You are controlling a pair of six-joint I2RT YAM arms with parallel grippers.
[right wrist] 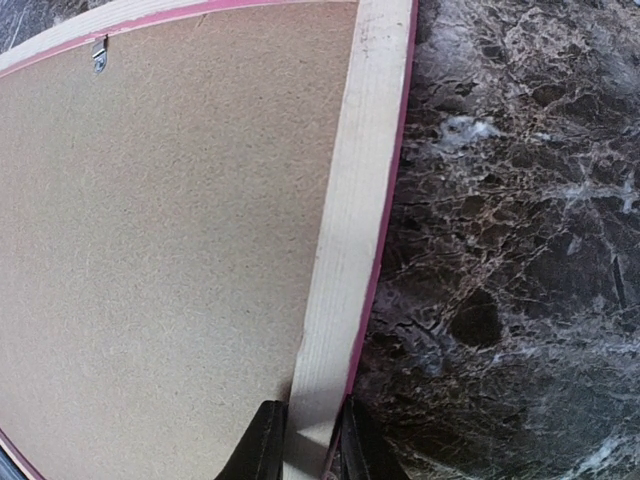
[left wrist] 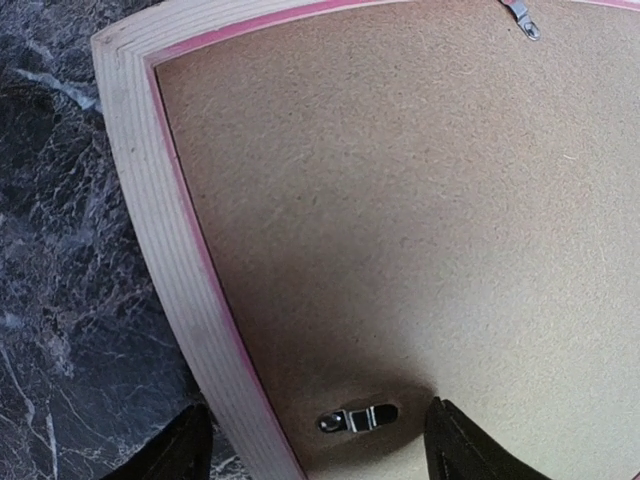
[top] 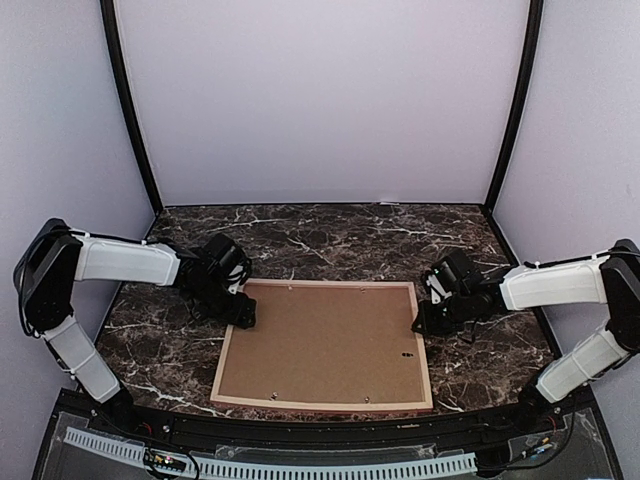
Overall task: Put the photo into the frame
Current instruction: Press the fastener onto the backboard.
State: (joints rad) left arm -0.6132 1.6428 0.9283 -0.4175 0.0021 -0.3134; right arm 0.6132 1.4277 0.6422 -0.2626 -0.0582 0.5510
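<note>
The dark marble table carries the frame, lying face down with its pale wood back upward. The brown backing panel sits inside it. The right gripper is clamped on the frame's right rail. The left gripper stands apart, its fingers on either side of the left rail and a small metal clip.

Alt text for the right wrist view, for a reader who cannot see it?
The right gripper clamps the pale wooden rail of the frame, which lies face down with a brown backing panel inside it. A small metal clip sits at the upper left, and the dark marble table shows to the right.
</note>
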